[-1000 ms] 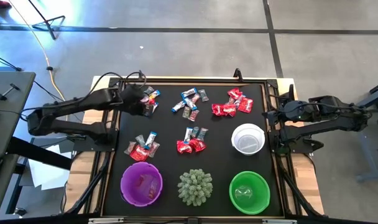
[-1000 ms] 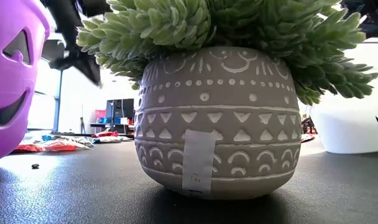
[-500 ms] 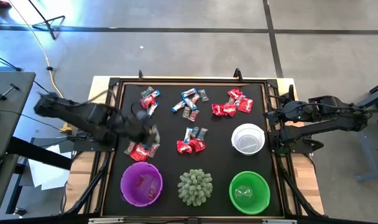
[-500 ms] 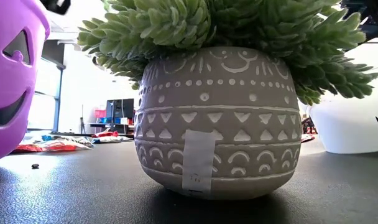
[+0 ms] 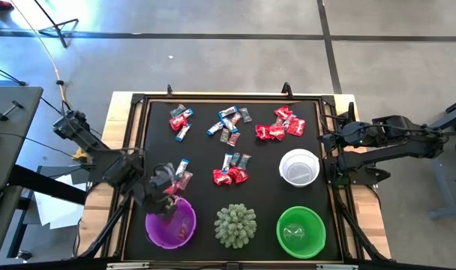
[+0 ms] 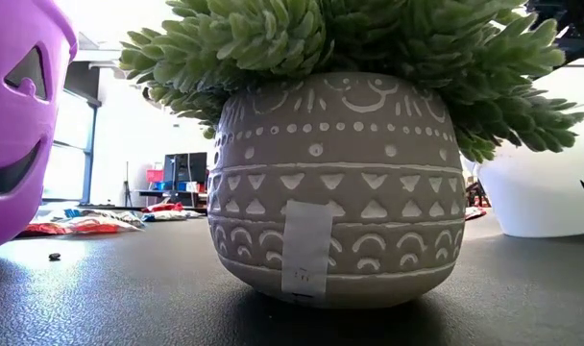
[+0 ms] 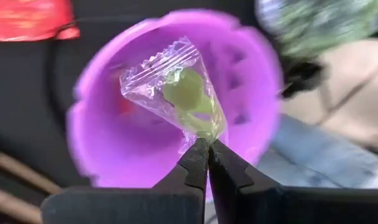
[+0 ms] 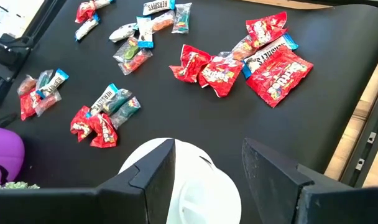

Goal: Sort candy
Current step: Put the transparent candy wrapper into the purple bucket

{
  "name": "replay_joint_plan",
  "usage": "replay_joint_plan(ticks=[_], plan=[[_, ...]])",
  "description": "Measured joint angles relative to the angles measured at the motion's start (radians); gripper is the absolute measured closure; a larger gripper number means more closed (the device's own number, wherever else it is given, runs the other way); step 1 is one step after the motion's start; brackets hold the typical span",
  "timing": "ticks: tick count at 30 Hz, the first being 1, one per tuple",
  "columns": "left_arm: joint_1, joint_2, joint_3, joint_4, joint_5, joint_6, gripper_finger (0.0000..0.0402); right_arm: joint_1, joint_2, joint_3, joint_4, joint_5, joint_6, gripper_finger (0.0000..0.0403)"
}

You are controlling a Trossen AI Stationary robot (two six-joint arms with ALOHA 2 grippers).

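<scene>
Moved from the far-left candy pile to above the purple bowl [image 5: 170, 223]: left gripper [image 7: 207, 146] pinching a clear-wrapped green candy [image 7: 179, 93]; right gripper [image 8: 207, 155] spread, unmoved.

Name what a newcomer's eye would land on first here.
The left gripper pinches a clear-wrapped green candy right above the purple bowl at the table's front left. Behind it, red and blue candy piles dot the black mat, and a spiky green plant sits front centre.
</scene>
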Motion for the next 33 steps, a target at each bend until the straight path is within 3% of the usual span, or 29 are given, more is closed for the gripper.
replay_joint_plan(ticks=[9,21,33], plan=[[-0.134,0.105,-0.002,0.019,0.029,0.062,0.0395,0.000,0.000,0.000,0.000,0.000,0.000,0.0220],[-0.124,0.283,-0.002,0.014,0.081,0.218,0.0338,0.000,0.000,0.000,0.000,0.000,0.000,0.0220],[-0.040,0.355,-0.003,-0.226,0.393,0.152,0.0327,0.000,0.000,0.000,0.000,0.000,0.000,0.0220]])
